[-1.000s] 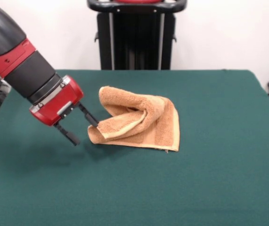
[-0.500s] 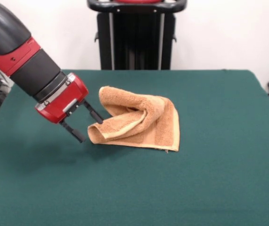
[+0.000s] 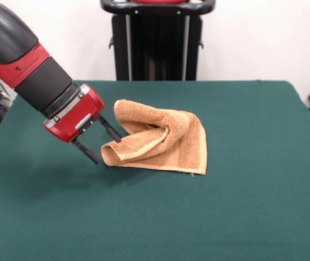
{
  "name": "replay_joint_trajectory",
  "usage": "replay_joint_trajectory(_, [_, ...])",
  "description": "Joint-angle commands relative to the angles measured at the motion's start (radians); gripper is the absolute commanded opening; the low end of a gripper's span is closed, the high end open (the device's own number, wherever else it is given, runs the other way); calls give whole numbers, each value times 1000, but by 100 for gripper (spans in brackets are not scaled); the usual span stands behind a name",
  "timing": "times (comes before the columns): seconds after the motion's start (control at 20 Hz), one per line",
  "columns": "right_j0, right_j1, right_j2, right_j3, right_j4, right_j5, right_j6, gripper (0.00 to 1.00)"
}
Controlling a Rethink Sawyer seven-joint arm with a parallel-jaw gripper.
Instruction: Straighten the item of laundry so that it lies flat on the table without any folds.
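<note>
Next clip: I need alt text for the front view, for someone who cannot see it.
A small orange-tan terry-cloth towel lies crumpled and folded over itself on a large dark green cloth-covered table. The red and black robot arm's gripper, its fingers open, reaches down at a slant to the towel's left corner.

The orange-tan terry-cloth towel [image 3: 160,141] at the frame's centre looks soft, matt and nubby, with a smoother, paler woven band along one folded edge. The dark green felt-like surface [image 3: 241,206] is matt and evenly napped. At upper left, the red and black tool [image 3: 106,148] has a glossy red plastic-looking housing and dull black fingers [image 3: 110,129].
</note>
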State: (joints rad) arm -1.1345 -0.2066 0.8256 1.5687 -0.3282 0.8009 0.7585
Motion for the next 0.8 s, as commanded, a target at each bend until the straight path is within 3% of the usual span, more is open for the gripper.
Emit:
replay_joint_trajectory(0.05, [67,56,-28,63,14,-32,105,100])
replay_joint_trajectory(0.8, [95,79,-53,72,-8,-95,128,100])
